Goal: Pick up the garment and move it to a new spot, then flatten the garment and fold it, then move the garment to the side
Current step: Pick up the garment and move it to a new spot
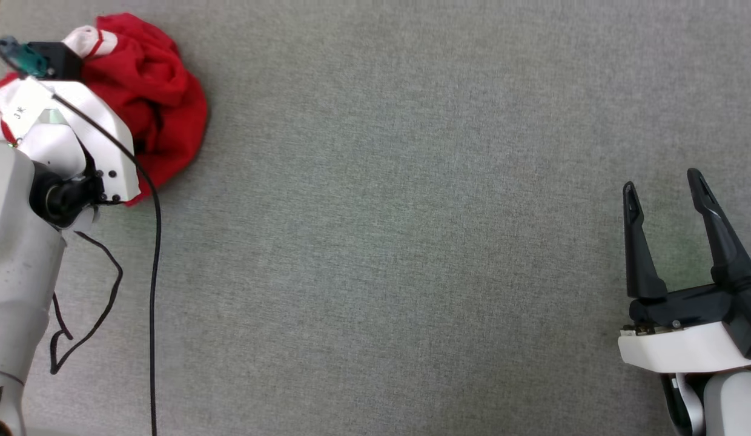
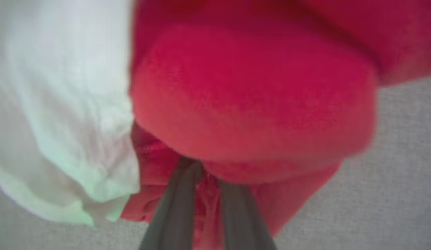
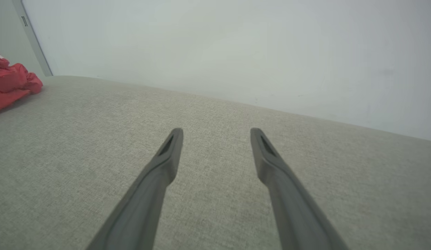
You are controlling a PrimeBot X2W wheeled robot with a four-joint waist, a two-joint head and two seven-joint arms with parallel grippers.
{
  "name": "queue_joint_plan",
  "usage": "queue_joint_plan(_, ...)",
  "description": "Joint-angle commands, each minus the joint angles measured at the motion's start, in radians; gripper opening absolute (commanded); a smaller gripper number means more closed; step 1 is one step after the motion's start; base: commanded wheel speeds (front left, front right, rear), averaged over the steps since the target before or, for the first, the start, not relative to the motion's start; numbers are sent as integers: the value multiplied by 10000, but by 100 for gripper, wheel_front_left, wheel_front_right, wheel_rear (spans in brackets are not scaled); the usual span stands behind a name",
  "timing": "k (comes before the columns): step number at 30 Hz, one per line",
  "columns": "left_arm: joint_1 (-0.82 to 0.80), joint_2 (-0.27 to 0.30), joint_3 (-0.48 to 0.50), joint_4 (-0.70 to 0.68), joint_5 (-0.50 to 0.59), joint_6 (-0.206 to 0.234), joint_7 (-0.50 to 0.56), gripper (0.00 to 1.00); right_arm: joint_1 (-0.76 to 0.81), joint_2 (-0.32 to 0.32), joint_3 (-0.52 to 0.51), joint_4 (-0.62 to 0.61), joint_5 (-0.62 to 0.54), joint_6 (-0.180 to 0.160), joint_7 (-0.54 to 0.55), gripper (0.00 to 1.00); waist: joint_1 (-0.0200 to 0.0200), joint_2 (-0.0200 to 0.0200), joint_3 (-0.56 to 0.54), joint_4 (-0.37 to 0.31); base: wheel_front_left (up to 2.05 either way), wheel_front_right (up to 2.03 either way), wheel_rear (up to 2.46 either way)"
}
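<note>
On the grey surface (image 1: 375, 242), far left, our left gripper (image 2: 208, 175) pinched the bunched garment (image 1: 157, 91); right gripper (image 1: 662, 180) gaped empty. Nothing moved, flattened or folded yet, we reckoned.

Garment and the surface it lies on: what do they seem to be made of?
The garment: soft knit cloth by the look, matte red and white, bunched in deep folds, fuzzy up close. The surface: grey woven fabric, matte, fine flecked grain; what lies under it I cannot tell.
</note>
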Motion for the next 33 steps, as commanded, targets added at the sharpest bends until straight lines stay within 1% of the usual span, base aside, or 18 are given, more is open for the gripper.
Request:
queue_joint_plan(1, 43, 86, -86, -129, -20, -4, -151, 0, -77, 56, 14, 14, 36, -7, -24, 100, -1, 0, -224, 72, 0, 0, 0)
queue_joint_plan(5, -205, 405, -426, -776, -39, -5, -1059, 0, 33, 139, 98, 152, 116, -7, -24, 100, -1, 0, -739, 114, 0, 0, 0)
queue_joint_plan(8, -364, 695, -840, -1303, -16, -5, -1492, 0, 150, 208, 148, 252, 190, -7, -24, 100, -1, 0, -1136, 91, 0, 0, 0)
queue_joint_plan(14, -692, 1122, -1725, -2406, -49, -3, -2100, 0, 320, 306, 156, 393, 318, -7, -24, 100, -1, 0, -1774, -98, 0, 0, 0)
queue_joint_plan(18, -968, 1167, -2205, -3090, 22, -3, -2360, 0, 441, 328, 151, 424, 371, -7, -24, 100, -1, 0, -2069, -380, 0, 0, 0)
queue_joint_plan(22, -1364, 1047, -2564, -3673, 157, -3, -2565, 0, 462, 335, 166, 455, 657, -7, -24, 100, -1, 0, -2239, -793, 0, 0, 0)
queue_joint_plan(25, -1689, 822, -2859, -4050, 297, -4, -2692, 0, 442, 337, 144, 467, 833, -7, -24, 100, -1, 0, -2276, -1167, 0, 0, 0)
queue_joint_plan(29, -2124, 392, -3276, -4443, 441, -4, -2816, 0, 372, 336, 108, 467, 992, -7, -24, 100, -1, 0, -2224, -1703, 0, 0, 0)
queue_joint_plan(33, -2338, -175, -3848, -4694, 584, -4, -3009, 0, 352, 335, 111, 472, 1147, -7, -24, 100, -1, 0, -2116, -2172, 0, 0, 0)
